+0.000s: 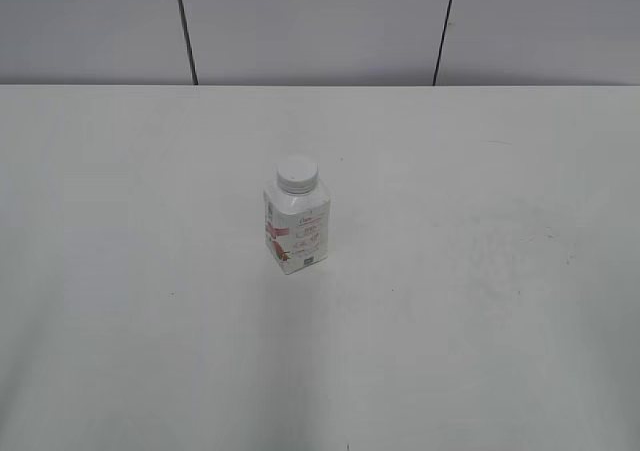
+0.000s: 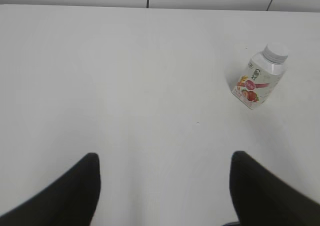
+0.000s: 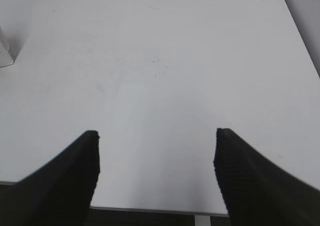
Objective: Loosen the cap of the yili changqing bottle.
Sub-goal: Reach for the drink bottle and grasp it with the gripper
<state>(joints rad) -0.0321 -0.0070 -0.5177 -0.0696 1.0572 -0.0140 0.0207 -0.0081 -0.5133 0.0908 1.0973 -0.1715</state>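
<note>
- Small squarish white plastic bottle [image 1: 297,229] with ribbed white screw cap [image 1: 297,174] stands mid-surface [image 1: 480,321], well clear of every edge;
- Left fingers [image 2: 75,191] and right fingers [image 3: 70,176] both spread, empty (far off);
- Best: one clamps the body, the other twists.

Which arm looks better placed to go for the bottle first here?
Probably the left. The left gripper is open with the whole bottle and its cap ahead in its view. The right gripper is also open, but its view catches only the bottle's corner at the left edge.
</note>
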